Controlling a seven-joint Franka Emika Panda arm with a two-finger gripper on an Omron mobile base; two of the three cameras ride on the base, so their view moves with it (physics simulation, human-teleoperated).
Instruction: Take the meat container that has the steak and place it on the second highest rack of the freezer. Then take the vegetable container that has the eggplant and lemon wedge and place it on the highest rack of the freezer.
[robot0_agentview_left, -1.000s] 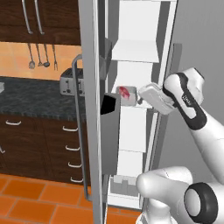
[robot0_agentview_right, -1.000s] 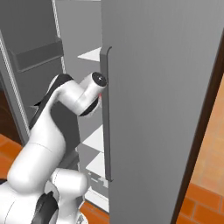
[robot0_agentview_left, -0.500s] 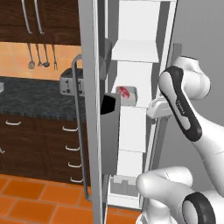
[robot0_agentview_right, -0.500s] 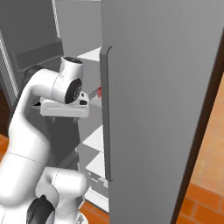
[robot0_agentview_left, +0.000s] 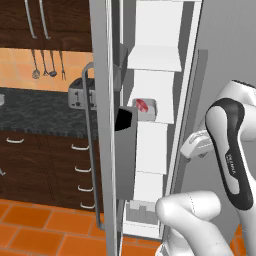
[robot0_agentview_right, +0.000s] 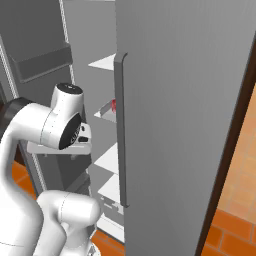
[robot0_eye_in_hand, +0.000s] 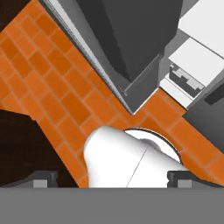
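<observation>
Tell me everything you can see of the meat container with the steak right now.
The meat container is a small, shallow, pale grey tray that looks like plastic. It sits level on a white shelf inside the open freezer, one shelf below the highest one in view. The steak, red with a pale rim, lies in it. Nothing else touches it. In the right base view it peeks out beside the door edge.

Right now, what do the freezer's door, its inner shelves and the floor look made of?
The freezer door: brushed-looking grey metal, faint vertical streaks, matte sheen. The shelves: smooth flat white, probably plastic or coated, no wire grid. The floor: orange brick-pattern tile with paler joints, matte.
</observation>
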